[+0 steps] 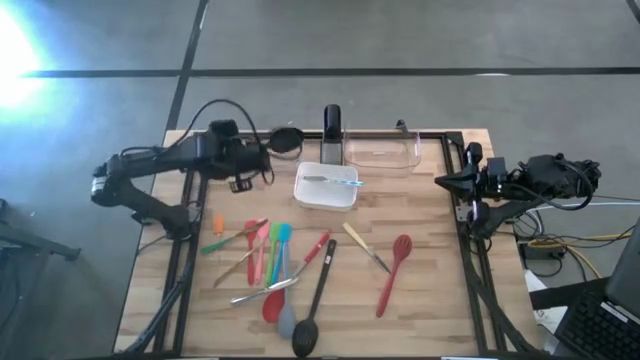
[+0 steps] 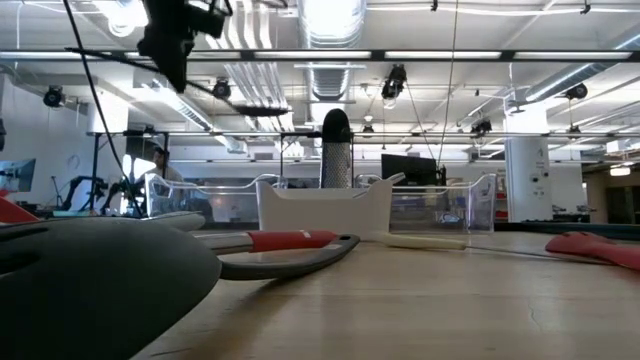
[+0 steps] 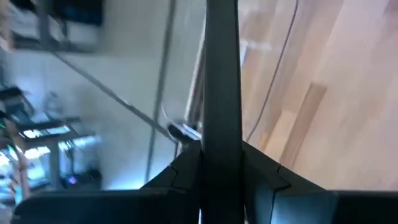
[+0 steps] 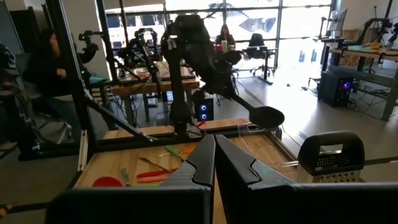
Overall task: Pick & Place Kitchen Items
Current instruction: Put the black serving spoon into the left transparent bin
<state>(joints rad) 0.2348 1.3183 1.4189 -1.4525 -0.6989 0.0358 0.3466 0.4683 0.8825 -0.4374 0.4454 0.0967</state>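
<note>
My left gripper is shut on a black spoon, held high above the table's far left, next to the white square dish. The spoon's bowl also shows in the right wrist view. A thin utensil with a blue end lies in the dish. Several utensils lie flat on the near half of the table: coloured silicone spoons, a red spatula, a black spoon, a red spoon and a wooden-handled knife. My right gripper is shut and empty at the table's right edge. My left gripper pinches the black spoon's handle between its two fingers. The handle runs across the fingers and sticks out on both sides of them. The spoon is lifted clear of the table, its bowl end slanting down away from the gripper.
A clear rectangular bin stands at the far edge right of the dish, with a dark upright grater beside it. Bare wood lies at the table's right. Black frame rails run along both sides. People sit in the room beyond the table.
</note>
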